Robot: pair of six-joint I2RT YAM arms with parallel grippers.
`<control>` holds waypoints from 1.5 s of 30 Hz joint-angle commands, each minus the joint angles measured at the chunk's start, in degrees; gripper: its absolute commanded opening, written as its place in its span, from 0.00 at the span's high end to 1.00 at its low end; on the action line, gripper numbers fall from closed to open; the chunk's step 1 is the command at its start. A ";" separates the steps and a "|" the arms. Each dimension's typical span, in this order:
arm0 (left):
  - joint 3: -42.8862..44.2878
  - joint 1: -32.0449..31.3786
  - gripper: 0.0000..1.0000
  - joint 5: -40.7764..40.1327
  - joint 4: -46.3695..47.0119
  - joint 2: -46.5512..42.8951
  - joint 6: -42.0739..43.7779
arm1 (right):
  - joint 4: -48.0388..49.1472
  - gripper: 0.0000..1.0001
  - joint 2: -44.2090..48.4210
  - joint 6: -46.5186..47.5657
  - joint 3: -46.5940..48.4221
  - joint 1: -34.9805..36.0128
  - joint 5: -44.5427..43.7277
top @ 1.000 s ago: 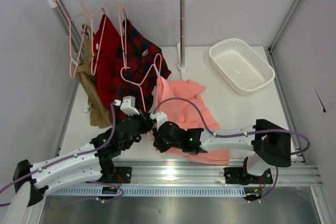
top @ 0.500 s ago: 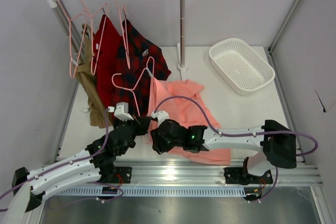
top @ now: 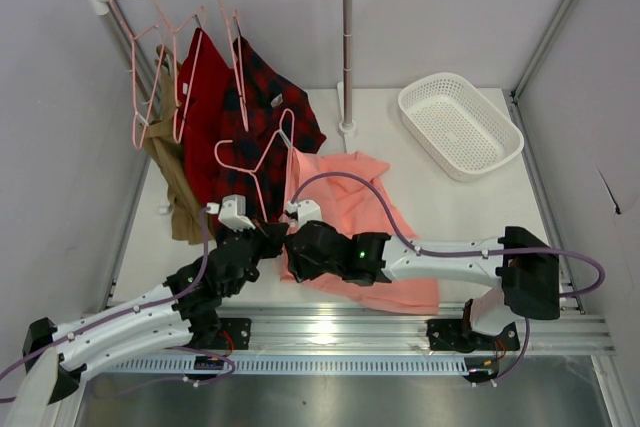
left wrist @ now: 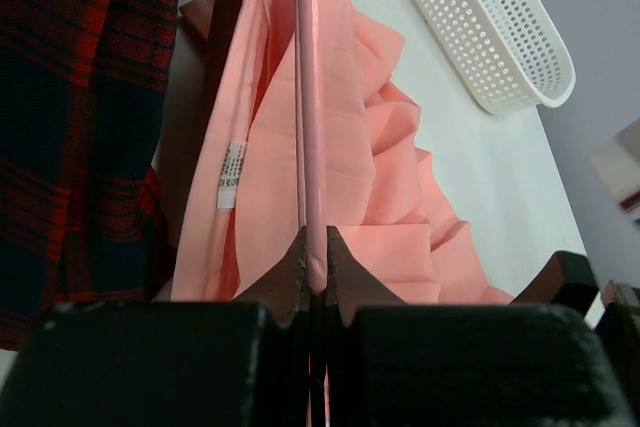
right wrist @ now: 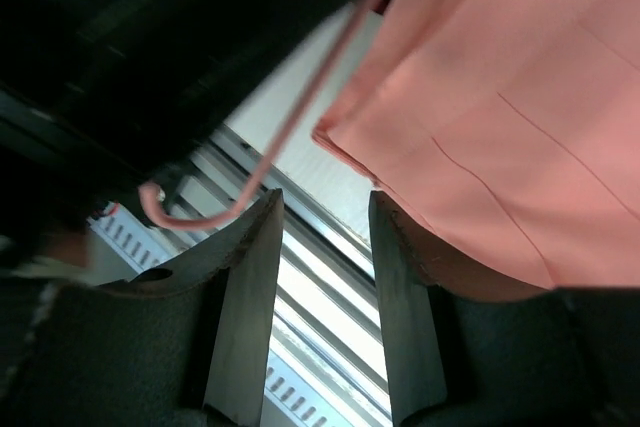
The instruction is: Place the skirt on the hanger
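left pincer [left wrist: 315, 272]: clamps hanger [left wrist: 308, 97]; skirt [left wrist: 400, 177]: cloth either side of it

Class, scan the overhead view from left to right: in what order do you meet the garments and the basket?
From the left: tan garment → plain red garment → red-and-black plaid shirt → salmon-pink skirt → white basket.

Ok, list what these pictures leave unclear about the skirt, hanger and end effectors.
Top view: fingertips of the left end effector and right end effector, hidden under their wrists.
Left wrist view: the hook of the hanger, cut off by the top edge; the print on the label, too small.
Right wrist view: whether the skirt touches the fingers, blurred.
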State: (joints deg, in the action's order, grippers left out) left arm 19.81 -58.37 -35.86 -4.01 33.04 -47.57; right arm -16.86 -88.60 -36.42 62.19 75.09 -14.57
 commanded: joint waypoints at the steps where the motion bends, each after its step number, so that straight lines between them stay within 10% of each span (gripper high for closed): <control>1: -0.12 -0.08 1.00 -2.20 3.22 -0.87 0.37 | 1.83 0.55 -2.01 1.79 5.65 0.14 -1.17; 28: -2.67 -0.08 1.00 -3.96 -3.72 -9.30 0.02 | -4.15 0.27 -21.00 -7.79 14.62 -2.49 -14.44; 45: -3.03 0.01 1.00 -5.54 -6.27 -12.56 0.55 | -4.58 0.64 -24.78 -5.85 13.13 -2.40 -16.99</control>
State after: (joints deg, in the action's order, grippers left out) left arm 16.58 -58.39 -39.81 -13.06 21.65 -46.57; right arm -22.24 -112.36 -42.28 74.39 72.51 -29.56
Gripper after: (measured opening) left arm 0.047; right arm 0.392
